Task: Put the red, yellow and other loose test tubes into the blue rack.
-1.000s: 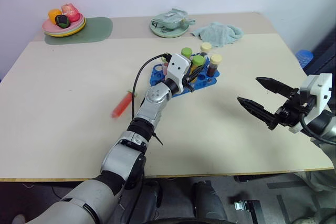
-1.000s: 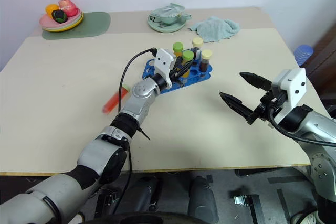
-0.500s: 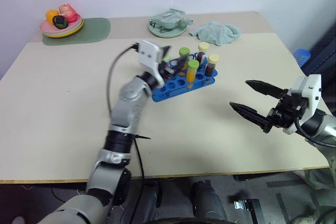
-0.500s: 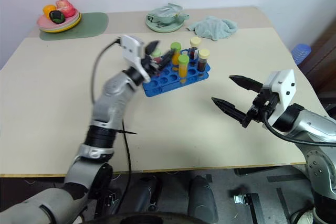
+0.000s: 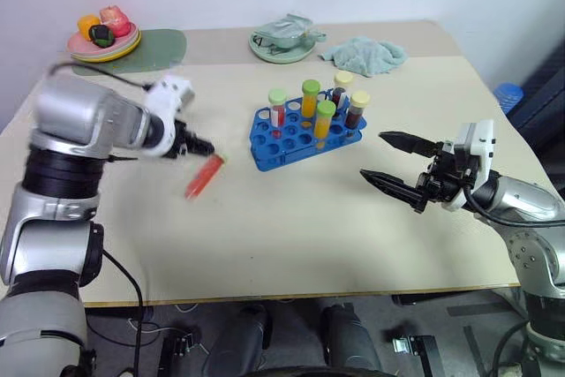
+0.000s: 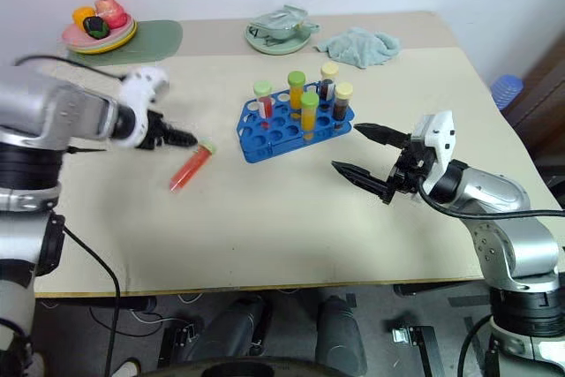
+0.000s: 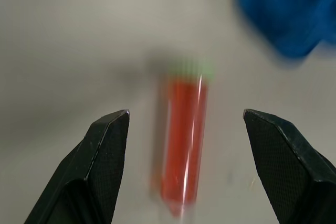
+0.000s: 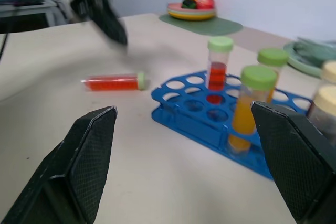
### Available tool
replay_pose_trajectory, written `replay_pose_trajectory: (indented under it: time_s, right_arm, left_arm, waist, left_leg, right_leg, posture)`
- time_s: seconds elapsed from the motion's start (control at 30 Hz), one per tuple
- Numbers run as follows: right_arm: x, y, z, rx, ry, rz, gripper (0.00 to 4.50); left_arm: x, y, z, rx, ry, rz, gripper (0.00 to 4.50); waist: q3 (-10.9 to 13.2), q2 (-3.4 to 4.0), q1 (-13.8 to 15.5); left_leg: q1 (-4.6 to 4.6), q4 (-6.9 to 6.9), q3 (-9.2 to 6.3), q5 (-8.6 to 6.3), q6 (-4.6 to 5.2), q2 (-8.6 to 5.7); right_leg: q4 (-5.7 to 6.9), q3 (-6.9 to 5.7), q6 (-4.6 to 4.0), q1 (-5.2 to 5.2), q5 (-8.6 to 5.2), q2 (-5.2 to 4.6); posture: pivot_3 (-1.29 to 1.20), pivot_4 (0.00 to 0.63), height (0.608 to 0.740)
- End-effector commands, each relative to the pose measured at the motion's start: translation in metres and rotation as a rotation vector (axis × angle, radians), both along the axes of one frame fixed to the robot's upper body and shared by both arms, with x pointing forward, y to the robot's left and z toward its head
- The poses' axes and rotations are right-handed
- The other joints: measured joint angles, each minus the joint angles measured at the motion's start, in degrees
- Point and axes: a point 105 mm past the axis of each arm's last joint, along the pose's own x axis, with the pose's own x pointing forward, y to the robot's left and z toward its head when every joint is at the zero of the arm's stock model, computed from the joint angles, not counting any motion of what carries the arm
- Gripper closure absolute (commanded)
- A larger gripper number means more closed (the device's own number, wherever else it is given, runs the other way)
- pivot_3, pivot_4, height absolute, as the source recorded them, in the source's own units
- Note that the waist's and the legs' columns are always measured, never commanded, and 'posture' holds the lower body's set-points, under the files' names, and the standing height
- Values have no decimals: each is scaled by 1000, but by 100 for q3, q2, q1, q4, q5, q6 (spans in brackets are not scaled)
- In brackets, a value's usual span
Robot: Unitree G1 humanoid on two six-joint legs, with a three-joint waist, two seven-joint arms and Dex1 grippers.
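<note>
Toward the surface's (image 5: 265, 236) left edge, a red test tube (image 5: 203, 175) lies flat beside the blue rack (image 5: 305, 137); left gripper (image 5: 201, 145) hovers above it, fingers apart; right gripper (image 5: 395, 163) hangs near the right edge, fingers wide apart.

bare table (image 5: 291, 218) around lying red tube (image 5: 202, 176), blue rack (image 5: 305, 134) just beside

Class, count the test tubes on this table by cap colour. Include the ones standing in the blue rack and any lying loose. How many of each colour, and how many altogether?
Green-capped tubes: 4 (three in the blue rack, one loose on the table)
Yellow-capped tubes: 2 (both in the rack)
Total: 6
</note>
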Motion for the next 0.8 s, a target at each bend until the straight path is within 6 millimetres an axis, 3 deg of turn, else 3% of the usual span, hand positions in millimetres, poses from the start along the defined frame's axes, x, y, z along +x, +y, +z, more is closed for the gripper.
replay_pose_trajectory:
  time_s: [0.03, 0.27, 0.5, 0.6, 0.7, 0.73, 0.8]
  right_arm:
    - [-1, 3, 8, 5, -52, 9, 314]
    - [-6, 3, 8, 14, -58, -13, 314]
    - [-9, 0, 10, 7, -62, -37, 314]
    - [-10, -1, 11, 5, -64, -44, 314]
    - [-10, -2, 12, 5, -64, -48, 314]
    - [-10, -1, 12, 5, -63, -48, 314]
    - [-10, -1, 12, 5, -63, -47, 314]
  left_arm:
    - [6, 4, 6, 47, 2, -5, 974]
    - [29, -1, -10, 90, 2, 15, 974]
    - [37, -17, -24, 81, 45, -3, 974]
    - [34, -24, -28, 78, 71, -24, 1851]
    - [33, -23, -28, 73, 76, -19, 3423]
    - [32, -23, -27, 71, 76, -16, 3687]
    - [29, -23, -26, 57, 83, -20, 3708]
  waist:
    - [0, 0, -37]
    - [0, 0, -82]
    - [0, 0, -75]
    - [-1, 1, -79]
    - [-1, 1, -76]
    - [-1, 1, -77]
    - [-1, 1, -83]
  left_leg:
    - [0, -1, 0, 0, 0, 0]
    - [-1, -7, -1, -1, -1, 1]
    - [-2, -6, 1, -1, 0, 1]
    - [-2, -6, 1, -1, 0, 0]
    - [-2, -5, 1, -1, 0, 0]
    - [-2, -5, 1, -1, 0, 0]
    - [-2, -5, 1, -1, 0, 0]
  right_leg:
    - [0, 0, 0, 0, 0, 0]
    - [-2, 0, -1, -4, 0, 0]
    - [-3, 1, -1, -4, -1, 0]
    - [-3, 1, -1, -3, 0, 0]
    - [-2, 1, 0, -2, -1, 0]
    - [-2, 1, -1, -2, 0, -1]
    - [-2, 1, 0, -2, 0, -1]
  posture:
    - [0, 150, 740]
    - [0, 150, 740]
    - [0, 150, 740]
    - [0, 150, 740]
    - [0, 150, 740]
    - [0, 150, 740]
    - [0, 150, 740]
